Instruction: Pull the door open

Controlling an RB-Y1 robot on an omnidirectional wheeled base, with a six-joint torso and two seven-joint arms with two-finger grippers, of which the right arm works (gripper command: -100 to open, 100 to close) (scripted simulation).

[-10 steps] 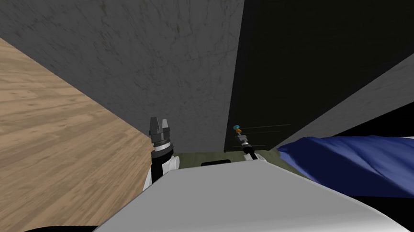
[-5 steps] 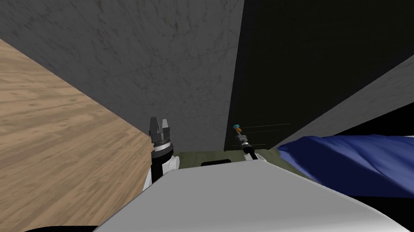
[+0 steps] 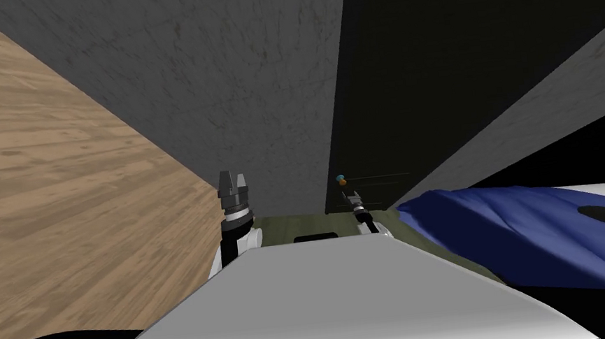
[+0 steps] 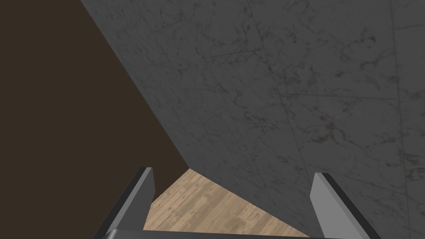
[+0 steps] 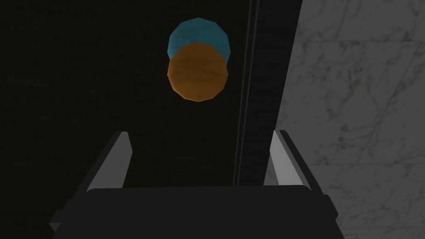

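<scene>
The door (image 3: 458, 56) is a dark, nearly black panel ahead on my right. A round orange knob (image 5: 197, 71) on a teal base sits near its edge, close to the grey marbled wall (image 5: 352, 103). My right gripper (image 5: 201, 132) is open, and the knob lies just beyond its fingertips, not touching either finger. In the head view the knob (image 3: 341, 179) shows as a small dot just past the right gripper (image 3: 353, 200). My left gripper (image 3: 232, 182) is raised in front of the grey wall; its wrist view shows the left gripper (image 4: 232, 171) open and holding nothing.
The grey marbled wall (image 3: 214, 82) stands close in front, to the left of the door. A wood-faced wall spreads to the left. A blue cloth-covered thing (image 3: 526, 232) lies low on the right, close to my right arm.
My right gripper has opened, let go of the knob and drawn back a little. The whole head view has shifted slightly, which is my own move. The left arm has not moved.
</scene>
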